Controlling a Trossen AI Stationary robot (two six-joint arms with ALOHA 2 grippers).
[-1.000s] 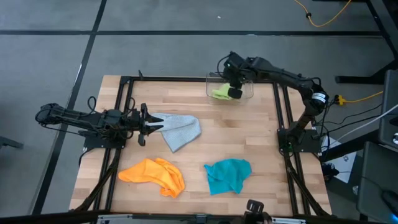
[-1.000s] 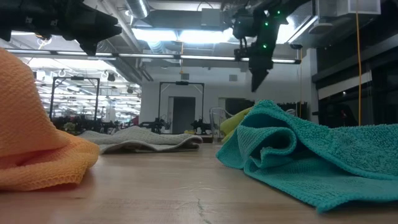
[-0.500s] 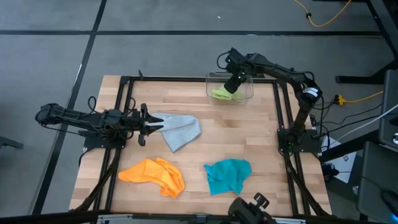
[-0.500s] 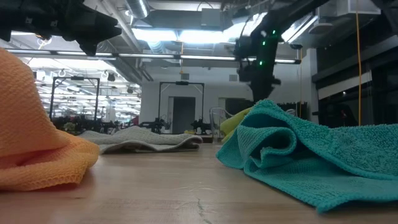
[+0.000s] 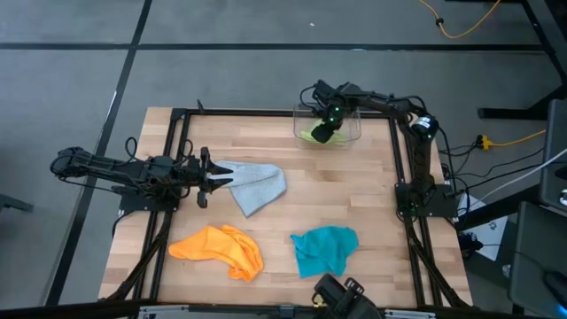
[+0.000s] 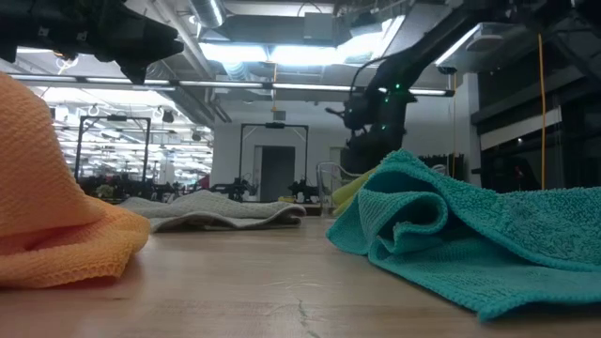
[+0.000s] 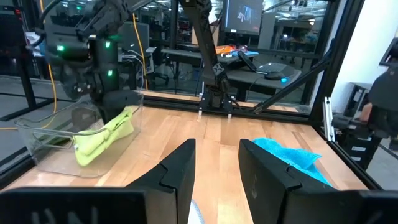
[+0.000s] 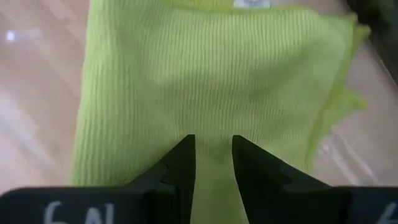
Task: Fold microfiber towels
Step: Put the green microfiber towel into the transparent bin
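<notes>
1. High view. The left gripper (image 5: 213, 175) is hovering high over the left side of the table (image 5: 345, 190), its fingers pointing right over the near-left corner of the grey-blue towel (image 5: 257, 184). The right gripper (image 5: 322, 133) is reaching down into the clear plastic bin (image 5: 354, 135) at the far edge, directly over the lime green towel (image 5: 313, 135). The orange towel (image 5: 220, 248) and the teal towel (image 5: 323, 249) are lying crumpled along the near edge, well apart from both grippers.

2. Low view. The orange towel (image 6: 47, 221) is filling the near left and the teal towel (image 6: 451, 235) the near right; the grey-blue towel (image 6: 211, 208) is lying flat farther back. The right arm is dipping behind the teal towel, so its fingers are hidden.

3. Left wrist view. The left gripper's fingers (image 7: 180, 171) are standing slightly apart with bare wood showing between them; a pale scrap is showing at the gap's base, too little to identify. The lime green towel (image 7: 106, 134) is draping inside the bin (image 7: 46, 140); the teal towel (image 7: 289, 158) is lying to the other side.

4. Right wrist view. The right gripper (image 8: 213, 152) is lowering narrowly parted fingers toward the lime green towel (image 8: 211, 74), the cloth lying beyond their tips.
</notes>
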